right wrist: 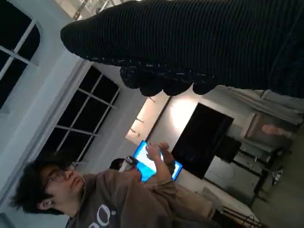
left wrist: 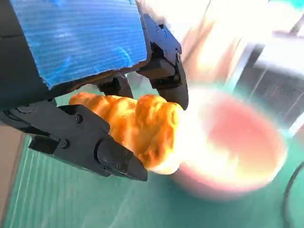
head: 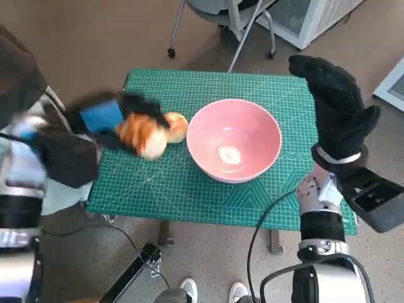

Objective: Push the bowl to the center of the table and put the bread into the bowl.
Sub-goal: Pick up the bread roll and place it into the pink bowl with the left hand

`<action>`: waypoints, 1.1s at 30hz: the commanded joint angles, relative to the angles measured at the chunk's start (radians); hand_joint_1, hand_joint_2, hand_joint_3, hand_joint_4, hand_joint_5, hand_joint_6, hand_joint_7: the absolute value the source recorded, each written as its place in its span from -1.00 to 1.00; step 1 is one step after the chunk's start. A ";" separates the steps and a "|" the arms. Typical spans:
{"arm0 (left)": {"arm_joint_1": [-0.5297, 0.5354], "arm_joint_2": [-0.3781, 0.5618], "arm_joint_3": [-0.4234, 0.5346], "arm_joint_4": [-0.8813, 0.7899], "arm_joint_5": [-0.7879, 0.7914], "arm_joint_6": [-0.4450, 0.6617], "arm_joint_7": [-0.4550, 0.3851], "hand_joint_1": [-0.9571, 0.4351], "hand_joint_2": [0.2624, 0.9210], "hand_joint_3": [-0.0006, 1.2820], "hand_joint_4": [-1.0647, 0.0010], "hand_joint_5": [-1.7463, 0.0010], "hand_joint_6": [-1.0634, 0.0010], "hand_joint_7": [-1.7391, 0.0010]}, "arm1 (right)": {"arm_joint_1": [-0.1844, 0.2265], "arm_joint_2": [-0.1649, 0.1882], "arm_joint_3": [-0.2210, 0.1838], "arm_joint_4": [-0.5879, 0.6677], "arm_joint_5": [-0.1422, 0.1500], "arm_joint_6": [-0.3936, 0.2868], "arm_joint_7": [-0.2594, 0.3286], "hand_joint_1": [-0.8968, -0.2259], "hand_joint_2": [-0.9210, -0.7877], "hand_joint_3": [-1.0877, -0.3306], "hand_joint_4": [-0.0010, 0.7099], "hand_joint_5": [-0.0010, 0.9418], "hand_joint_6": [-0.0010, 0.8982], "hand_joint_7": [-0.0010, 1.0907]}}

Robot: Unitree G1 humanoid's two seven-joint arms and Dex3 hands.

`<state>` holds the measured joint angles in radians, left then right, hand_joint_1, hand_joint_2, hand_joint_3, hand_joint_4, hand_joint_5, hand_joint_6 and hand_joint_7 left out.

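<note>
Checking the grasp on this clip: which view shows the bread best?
The left wrist view: the bread is near the middle of the frame, gripped between the left hand's fingers. The head view shows it small and blurred beside the pink bowl. The right wrist view shows none of it.

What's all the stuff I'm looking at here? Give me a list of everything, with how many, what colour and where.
bowl: one, pink, on the mat near the table's middle, nothing in it.
bread: one golden-brown piece, held above the mat just beside the bowl.
second bread: one, pale brown, lying on the mat between the held bread and the bowl.
cutting mat: one, green, covering the table.
office chair: one, grey, on the floor beyond the table.
person: one, brown top, seen in the right wrist view.
left hand: black with blue tape, grips the bread.
right hand: black glove, raised beside the bowl, holding nothing.
</note>
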<state>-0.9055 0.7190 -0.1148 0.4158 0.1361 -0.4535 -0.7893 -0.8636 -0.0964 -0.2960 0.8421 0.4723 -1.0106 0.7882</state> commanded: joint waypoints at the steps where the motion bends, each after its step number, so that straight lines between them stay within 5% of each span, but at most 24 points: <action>1: -0.067 -0.060 -0.004 -0.037 0.006 -0.005 0.051 0.37 1.00 -0.93 -0.25 -0.32 -0.32 -0.30 | 0.004 0.005 0.002 0.019 0.011 0.008 0.014 -0.11 -1.00 -0.04 0.00 -0.99 -0.85 0.45; 9: -0.142 -0.148 -0.077 0.005 0.135 -0.038 0.157 0.38 1.00 -0.95 -0.28 -0.29 -0.35 -0.29 | 0.007 0.010 0.006 0.021 0.010 0.003 0.015 -0.10 -1.00 -0.05 0.01 -0.99 -0.86 0.44; 20: -0.245 -0.264 -0.208 0.346 0.320 -0.205 0.335 0.37 1.00 -0.90 -0.20 -0.37 -0.30 -0.29 | 0.018 0.008 0.006 0.016 0.006 -0.005 0.011 -0.11 -1.00 -0.07 0.01 -0.99 -0.88 0.44; 22: -0.251 -0.282 -0.225 0.396 0.342 -0.201 0.356 0.37 1.00 -0.88 -0.19 -0.39 -0.23 -0.32 | 0.020 0.006 0.005 0.013 0.007 -0.005 0.010 -0.12 -1.00 -0.07 0.01 -0.99 -0.88 0.44; 24: -0.251 -0.295 -0.243 0.431 0.363 -0.184 0.364 0.37 1.00 -0.74 -0.09 -0.46 0.05 -0.47 | 0.023 0.004 0.004 0.012 0.007 -0.006 0.009 -0.12 -1.00 -0.07 0.01 -0.99 -0.89 0.44; 25: -0.251 -0.299 -0.251 0.443 0.372 -0.177 0.366 0.34 0.95 -0.73 0.04 -0.32 0.18 -0.36 | 0.024 0.003 0.003 0.011 0.007 -0.006 0.009 -0.12 -1.00 -0.07 0.01 -0.99 -0.89 0.44; 28: -0.248 -0.302 -0.282 0.461 0.407 -0.158 0.362 0.22 0.84 -0.85 0.42 0.51 0.60 0.19 | 0.025 -0.001 0.000 0.011 0.007 -0.007 0.006 -0.13 -1.00 -0.08 0.00 -0.99 -0.89 0.44; 33: -0.255 -0.299 -0.303 0.475 0.429 -0.155 0.352 0.14 0.72 -0.95 0.69 0.88 0.80 0.37 | 0.030 -0.007 -0.003 0.004 0.005 -0.006 -0.002 -0.14 -1.00 -0.08 0.00 -0.99 -0.90 0.45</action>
<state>-1.1350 0.4172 -0.4098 0.8854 0.5543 -0.6091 -0.4348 -0.8612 -0.0970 -0.2965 0.8474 0.4774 -1.0169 0.7933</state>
